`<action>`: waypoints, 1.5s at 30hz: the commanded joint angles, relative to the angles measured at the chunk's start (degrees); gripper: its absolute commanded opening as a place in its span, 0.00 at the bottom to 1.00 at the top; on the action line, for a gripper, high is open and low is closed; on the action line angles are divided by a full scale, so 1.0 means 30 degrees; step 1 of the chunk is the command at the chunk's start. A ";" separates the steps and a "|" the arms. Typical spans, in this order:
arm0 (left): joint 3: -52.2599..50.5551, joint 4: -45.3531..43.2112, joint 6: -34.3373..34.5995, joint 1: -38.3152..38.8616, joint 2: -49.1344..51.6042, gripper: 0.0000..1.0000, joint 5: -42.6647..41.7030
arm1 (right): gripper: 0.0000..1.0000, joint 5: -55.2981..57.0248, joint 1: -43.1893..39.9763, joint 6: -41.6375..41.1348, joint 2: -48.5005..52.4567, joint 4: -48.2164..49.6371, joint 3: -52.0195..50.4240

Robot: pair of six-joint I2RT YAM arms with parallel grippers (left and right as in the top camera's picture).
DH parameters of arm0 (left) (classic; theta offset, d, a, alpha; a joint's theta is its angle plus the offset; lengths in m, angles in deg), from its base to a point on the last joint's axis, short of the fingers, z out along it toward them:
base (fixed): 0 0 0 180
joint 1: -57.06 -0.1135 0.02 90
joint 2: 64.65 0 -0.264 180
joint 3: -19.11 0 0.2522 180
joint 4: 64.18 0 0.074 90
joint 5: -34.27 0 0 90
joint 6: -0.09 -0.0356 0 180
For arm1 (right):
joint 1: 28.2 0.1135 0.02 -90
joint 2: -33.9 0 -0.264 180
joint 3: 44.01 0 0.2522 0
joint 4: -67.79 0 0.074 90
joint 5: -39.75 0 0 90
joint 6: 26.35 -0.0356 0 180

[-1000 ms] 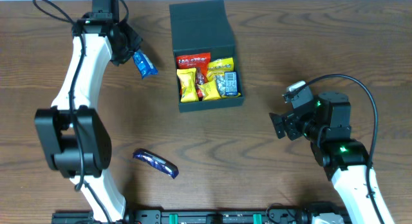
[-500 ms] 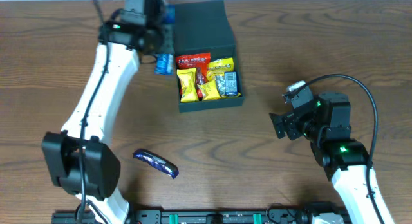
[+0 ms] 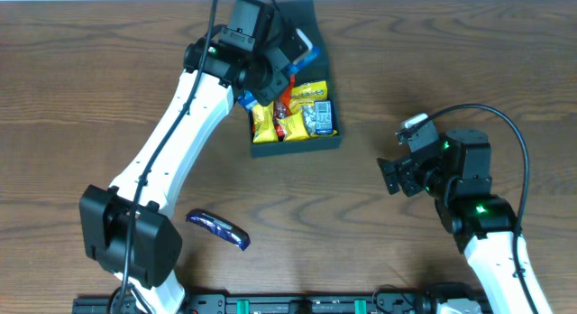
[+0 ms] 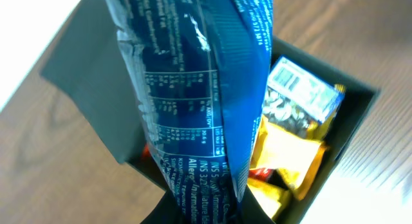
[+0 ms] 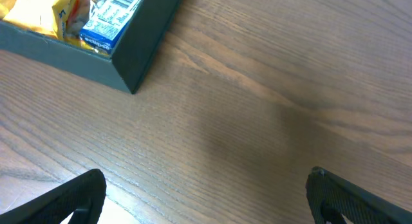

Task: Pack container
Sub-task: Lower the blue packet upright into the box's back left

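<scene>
The dark teal-green container lies open at the table's back, flap lid folded away, with red, yellow and blue-white snack packets inside. My left gripper hovers over its open part, shut on a blue snack packet. In the left wrist view the blue packet hangs from the left gripper above the container and its yellow packets. My right gripper is open and empty, right of the container. In the right wrist view the right gripper shows only wood between its fingers, with the container's corner at the upper left.
A second blue packet lies on the wooden table at the front left, near the left arm's base. A small blue patch shows beside the container's left wall under the left arm. The table's far edge runs just behind the container.
My left arm has swung right, carrying the blue packet from left of the container to above its open part. The right arm has not moved.
</scene>
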 commanded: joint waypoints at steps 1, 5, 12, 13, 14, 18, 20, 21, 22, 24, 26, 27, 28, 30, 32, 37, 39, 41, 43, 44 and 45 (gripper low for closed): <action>0.0692 0.0051 -0.5850 0.0248 -0.0503 0.06 -0.0291 | 0.99 -0.0211 -0.0168 0.0219 -0.0022 0.0015 -0.0022; 0.0692 0.0044 -0.9122 0.0284 -0.0466 0.12 -0.0423 | 0.99 -0.0211 -0.0168 0.0219 -0.0022 0.0015 -0.0022; 0.0685 -0.0328 -1.2546 0.0284 0.0175 0.17 -0.0546 | 0.99 -0.0211 -0.0168 0.0219 -0.0022 0.0015 -0.0022; 0.0685 -0.0517 -1.2917 0.0284 0.0372 0.17 -0.0393 | 0.99 -0.0211 -0.0168 0.0219 -0.0022 0.0007 -0.0022; 0.0685 -0.0831 -1.3165 0.0284 0.0641 0.17 -0.0146 | 0.99 -0.0211 -0.0168 0.0219 -0.0022 0.0015 -0.0022; 0.0685 -0.2310 -1.3238 0.0277 0.1421 0.17 0.0306 | 0.99 -0.0211 -0.0168 0.0219 -0.0022 0.0015 -0.0022; 0.0685 -0.3118 -1.3289 0.0277 0.1843 0.17 0.0306 | 0.99 -0.0211 -0.0168 0.0219 -0.0022 0.0015 -0.0022; 0.0685 -0.3439 -1.3296 0.0277 0.1996 0.17 0.0291 | 0.99 -0.0211 -0.0168 0.0219 -0.0022 0.0015 -0.0022; 0.0685 -0.3810 -1.3289 0.0277 0.2251 0.16 0.0299 | 0.99 -0.0211 -0.0168 0.0219 -0.0022 0.0015 -0.0022; 0.0685 -0.4124 -1.3282 0.0277 0.2586 0.17 0.0306 | 0.99 -0.0211 -0.0168 0.0219 -0.0022 0.0015 -0.0022; 0.0685 -0.4466 -1.3267 0.0277 0.3242 0.16 0.0539 | 0.99 -0.0211 -0.0168 0.0219 -0.0022 0.0007 -0.0022; 0.0685 -0.4503 -1.3274 0.0277 0.3519 0.16 0.0743 | 0.99 -0.0211 -0.0168 0.0219 -0.0022 0.0015 -0.0022; 0.0685 -0.4590 -1.3282 0.0277 0.3781 0.17 0.0962 | 0.99 -0.0211 -0.0168 0.0219 -0.0022 0.0015 -0.0022; 0.0685 -0.4845 -1.3282 0.0277 0.4240 0.16 0.1472 | 0.99 -0.0211 -0.0168 0.0219 -0.0022 0.0007 -0.0022; 0.0685 -0.5421 -1.3274 0.0277 0.4772 0.17 0.1967 | 0.99 -0.0211 -0.0168 0.0219 -0.0022 0.0015 -0.0022; 0.0685 -0.5646 -1.3253 0.0277 0.5559 0.16 0.1974 | 0.99 -0.0211 -0.0168 0.0219 -0.0022 0.0015 -0.0022; 0.0685 -0.5661 -1.2961 0.0270 0.5727 0.17 0.1960 | 0.99 -0.0211 -0.0168 0.0219 -0.0022 0.0015 -0.0022; 0.0685 -0.5661 -1.2335 0.0277 0.5901 0.17 0.1872 | 0.99 -0.0211 -0.0168 0.0219 -0.0022 0.0015 -0.0022; 0.0685 -0.5639 -1.2131 0.0277 0.6003 0.17 0.1486 | 0.99 -0.0211 -0.0168 0.0219 -0.0022 0.0015 -0.0022; 0.0685 -0.5632 -1.2058 0.0277 0.6091 0.17 0.1239 | 0.99 -0.0211 -0.0168 0.0219 -0.0022 0.0015 -0.0022; 0.0685 -0.5661 -1.1876 0.0277 0.6164 0.17 0.1078 | 0.99 -0.0211 -0.0168 0.0219 -0.0022 0.0015 -0.0022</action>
